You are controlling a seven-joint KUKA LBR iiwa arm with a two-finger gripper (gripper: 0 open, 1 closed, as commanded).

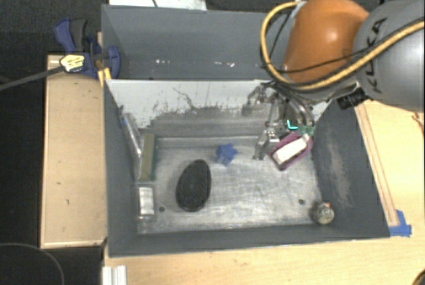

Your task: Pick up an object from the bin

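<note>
Camera view has the arm [388,51] reaching in with its orange wrist cover [325,28] over the right part of the bin [345,164], and the jaws sit right at a small purple-and-white block [291,150]. That block is my reference for everything else. The metal of the jaws is just up and to the picture-left of it, touching it or as good as, with a little green light just above. Honestly can't tell if the jaws are wide, narrow or already pinching the block, because the wrist hides too much of that spot. The block is tilted, with its long axis running from lower-left to upper-right, and it shows a white face with a purple edge. Left of the block, near but apart, there's a small blue scrap [226,154]. Further left and lower in the picture lies a black oval thing [193,185] with a textured top, well apart. Below and slightly right of the block, by the bin's corner, sits a small round greyish bit [323,213]. My guess is the block is the pick here, since nothing else is close. What matters next, I reckon, is whether the jaws straddle its short side, across that diagonal axis. If they're only beside it, a lift would come up with nothing.
</note>
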